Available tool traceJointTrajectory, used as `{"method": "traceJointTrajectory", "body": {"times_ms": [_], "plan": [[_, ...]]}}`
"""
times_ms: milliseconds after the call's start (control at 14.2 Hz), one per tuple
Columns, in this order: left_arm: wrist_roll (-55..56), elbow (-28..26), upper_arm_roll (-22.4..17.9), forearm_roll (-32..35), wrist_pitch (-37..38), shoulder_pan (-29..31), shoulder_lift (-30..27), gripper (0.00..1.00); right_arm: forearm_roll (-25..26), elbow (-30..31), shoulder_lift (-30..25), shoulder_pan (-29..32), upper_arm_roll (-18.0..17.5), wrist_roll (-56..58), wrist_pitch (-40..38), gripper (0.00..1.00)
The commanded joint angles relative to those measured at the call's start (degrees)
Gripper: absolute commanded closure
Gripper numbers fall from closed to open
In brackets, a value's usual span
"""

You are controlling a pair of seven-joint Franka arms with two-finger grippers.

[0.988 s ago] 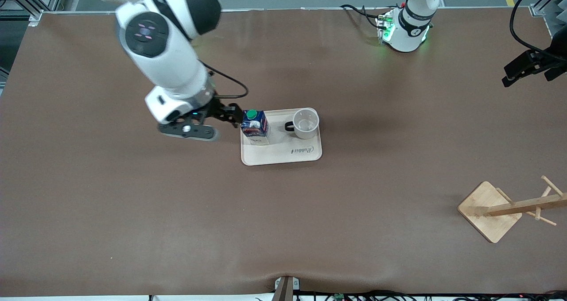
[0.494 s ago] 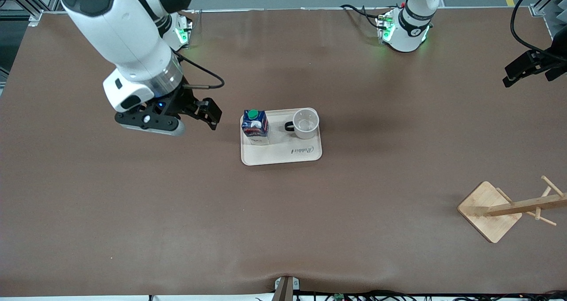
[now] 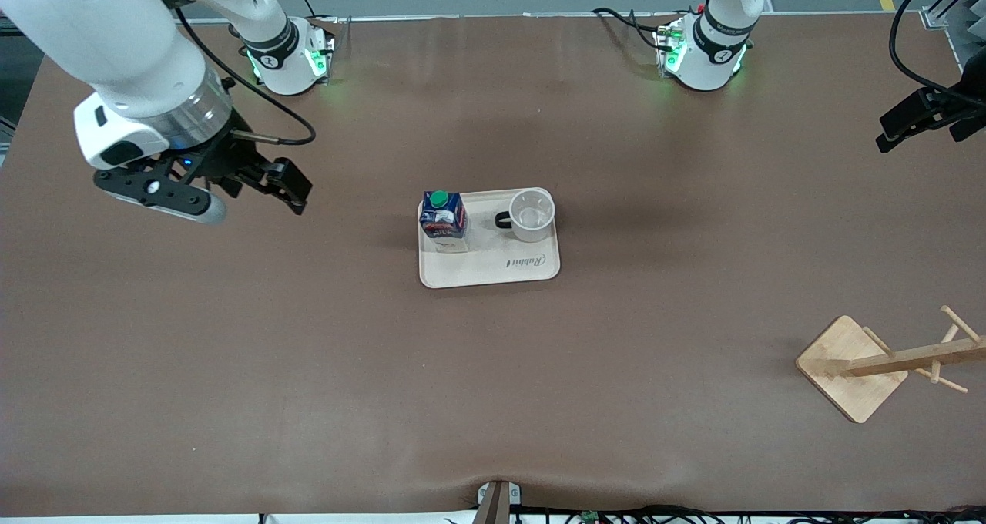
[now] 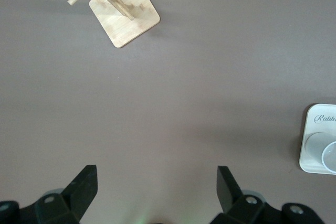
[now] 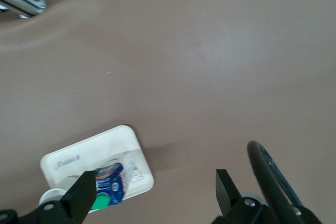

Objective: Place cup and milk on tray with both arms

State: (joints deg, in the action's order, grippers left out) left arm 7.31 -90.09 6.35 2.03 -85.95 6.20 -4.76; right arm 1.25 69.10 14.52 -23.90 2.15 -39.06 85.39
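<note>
Milk (image 3: 443, 221) upright on tray (image 3: 493, 271), cup (image 3: 531, 214) handle toward it; right gripper (image 3: 281, 185), left gripper (image 4: 157, 192) jaws spread

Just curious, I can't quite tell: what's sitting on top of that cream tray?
On the tray stand the milk and, beside it, the cup, which looks empty. The tray surface under them is covered.

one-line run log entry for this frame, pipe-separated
milk, cup: upright on tray | right pincer: open, empty, over table toward right arm's end | left pincer: open, empty, waits
</note>
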Motion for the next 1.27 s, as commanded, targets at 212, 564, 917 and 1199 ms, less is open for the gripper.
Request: {"method": "traceJointTrajectory", "body": {"times_ms": [212,564,917,1199], "plan": [[0.7,-0.8,0.1,-0.2,-0.6,0.3,-1.4,0.0,1.6,8.7,-9.0,3.9,-0.4,7.1,-3.5,0.0],[0.7,-0.8,0.2,-0.9,-1.5,0.2,-1.2,0.0,-0.4,14.4,-12.8,13.8,-0.2,25.2,-2.8,0.0],[0.4,-0.8,0.5,-1.0,-1.3,0.1,-0.8,0.0,-2.7,22.0,-17.7,24.5,-0.1,42.1,-1.3,0.0],[0.7,-1.1,3.9,-0.9,-0.9,0.0,-1.0,0.0,-2.9,21.4,-17.4,29.1,-0.1,47.2,-0.9,0.0]]}}
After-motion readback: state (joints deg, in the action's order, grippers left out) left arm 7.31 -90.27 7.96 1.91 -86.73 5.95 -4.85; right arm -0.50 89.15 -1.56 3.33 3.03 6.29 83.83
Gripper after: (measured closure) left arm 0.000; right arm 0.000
